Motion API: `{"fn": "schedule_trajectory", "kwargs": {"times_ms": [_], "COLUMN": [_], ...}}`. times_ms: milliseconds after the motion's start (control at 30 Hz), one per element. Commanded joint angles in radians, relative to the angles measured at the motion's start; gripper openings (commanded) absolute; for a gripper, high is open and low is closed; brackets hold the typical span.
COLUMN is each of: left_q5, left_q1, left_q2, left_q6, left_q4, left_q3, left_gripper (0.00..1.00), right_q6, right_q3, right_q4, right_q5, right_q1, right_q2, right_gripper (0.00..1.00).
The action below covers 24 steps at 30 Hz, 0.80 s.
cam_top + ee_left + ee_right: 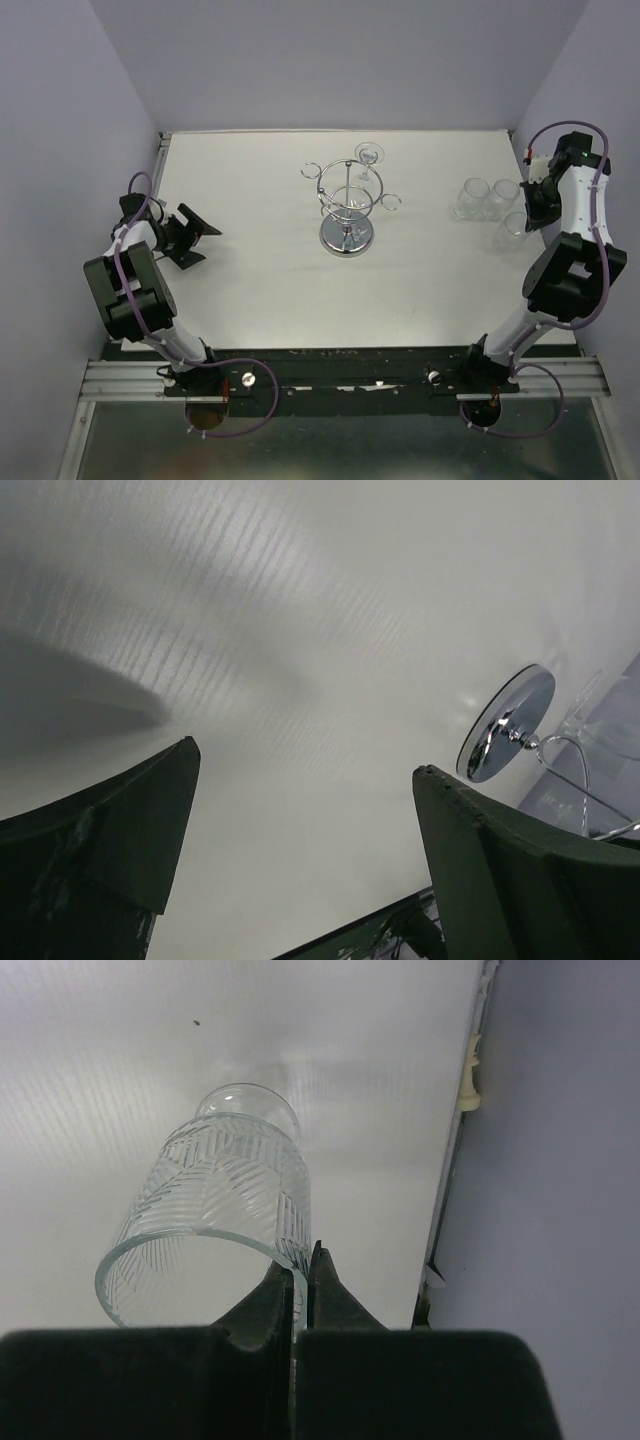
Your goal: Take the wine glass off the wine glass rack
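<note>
The wine glass rack point(347, 205), a chrome wire stand on a round shiny base, stands mid-table. A wine glass point(368, 157) hangs upside down from a loop at its back. My left gripper point(196, 236) lies open on the table's left side, well away from the rack. In the left wrist view the gripper point(305, 760) has nothing between its fingers, and the rack's base point(505, 723) shows far off. At the table's right side my right gripper point(537, 203) is shut. Its fingers point(303, 1260) pinch the rim of a clear patterned glass point(215, 1210).
Three clear glasses stand grouped at the right: one point(470, 197), one point(503, 192) and one point(516, 222) by the right gripper. The table's right edge and the wall point(560, 1210) lie close beside the right gripper. Grey walls enclose the table on three sides.
</note>
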Motion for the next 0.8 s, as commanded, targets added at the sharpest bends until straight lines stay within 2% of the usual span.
{"fn": "schedule_trajectory", "kwargs": {"times_ms": [0,267,767], "left_q5": [0.033,0.023,-0.008], "left_q1": [0.006,0.006,0.006], "left_q2": [-0.063,-0.133,-0.169], "left_q6": [-0.011,-0.014,0.004], "left_q4": [0.037,0.055,0.046], "left_q3": [-0.087,-0.156,-0.164], "left_gripper": [0.99,0.99,0.99], "right_q6": [-0.024,-0.045,-0.062], "right_q3": [0.109,0.187,0.310], "right_q4": [-0.028,-0.042,-0.080], "right_q5": [0.041,-0.024,-0.062], "right_q1": [-0.020,-0.021,-0.023], "right_q2": [0.076,0.165,0.305], "right_gripper": [0.01,0.01,0.01]}}
